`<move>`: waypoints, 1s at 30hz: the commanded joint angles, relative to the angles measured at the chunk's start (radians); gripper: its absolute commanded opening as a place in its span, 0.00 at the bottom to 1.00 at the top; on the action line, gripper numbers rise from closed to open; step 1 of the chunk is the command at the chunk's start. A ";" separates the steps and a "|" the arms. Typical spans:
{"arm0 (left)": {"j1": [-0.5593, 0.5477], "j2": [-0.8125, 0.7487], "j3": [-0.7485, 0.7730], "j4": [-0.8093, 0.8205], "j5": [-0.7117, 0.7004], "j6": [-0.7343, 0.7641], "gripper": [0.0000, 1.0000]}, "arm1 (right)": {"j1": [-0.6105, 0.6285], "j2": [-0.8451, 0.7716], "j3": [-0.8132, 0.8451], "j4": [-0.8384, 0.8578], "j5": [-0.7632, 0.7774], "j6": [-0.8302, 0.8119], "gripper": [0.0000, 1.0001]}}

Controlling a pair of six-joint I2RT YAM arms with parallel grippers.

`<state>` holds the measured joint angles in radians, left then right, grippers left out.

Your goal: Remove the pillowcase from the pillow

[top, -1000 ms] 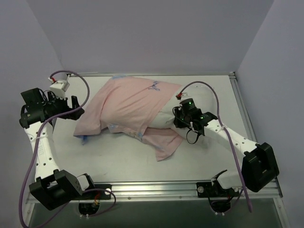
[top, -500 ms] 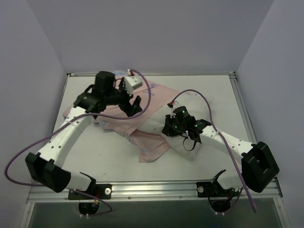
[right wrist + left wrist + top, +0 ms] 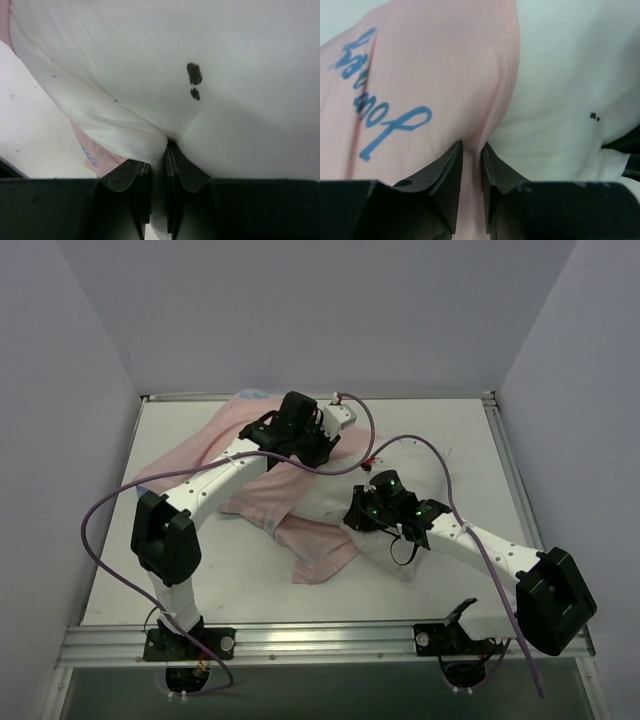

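Fingers first: right fingers (image 3: 141, 192) are clenched on a bunched fold of the pillow (image 3: 240, 60), with white cloth squeezed up between them. I note two dark specks (image 3: 194, 74) on the white fabric just past the pinch.

From overhead, my right arm reaches in from the near right, its wrist low over the pillow's bare end. That end lies on the table (image 3: 470, 440), a little right of centre. A loose pink flap of the pillowcase (image 3: 315, 550) is spread on the table beside that end, toward the near left.

Farther back, left fingers (image 3: 447, 175) stand almost together and close on a ridge of the pillowcase's pink reverse side. The fingertips sit right at the hem, where white pillow shows alongside. I see blue lettering (image 3: 385, 125) in a handwritten style to the left of the fingertips.

The rest of the pillowcase covers the pillow's far-left part and runs toward the table's back left. A blue patch (image 3: 250, 395) peeks out at its far edge.
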<state>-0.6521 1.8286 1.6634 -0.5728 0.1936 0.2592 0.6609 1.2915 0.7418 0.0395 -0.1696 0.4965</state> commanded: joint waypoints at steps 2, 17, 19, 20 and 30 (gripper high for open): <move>0.023 0.026 0.088 0.067 -0.075 -0.029 0.32 | 0.003 -0.017 -0.038 -0.131 -0.022 0.019 0.00; 0.363 0.219 0.352 0.077 -0.408 0.021 0.02 | 0.006 -0.086 -0.197 -0.128 -0.105 0.091 0.00; 0.367 0.196 0.290 0.100 -0.334 0.063 0.02 | 0.006 -0.121 -0.194 -0.151 -0.097 0.091 0.00; 0.362 0.158 0.245 0.116 -0.295 0.072 0.02 | 0.005 -0.129 -0.184 -0.165 -0.093 0.090 0.00; 0.284 0.012 -0.054 0.198 -0.115 0.045 0.02 | 0.003 -0.127 0.374 -0.480 0.050 -0.050 0.66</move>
<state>-0.3786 1.8778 1.6264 -0.4026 0.0509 0.3141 0.6613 1.1782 0.9329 -0.2699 -0.1886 0.4980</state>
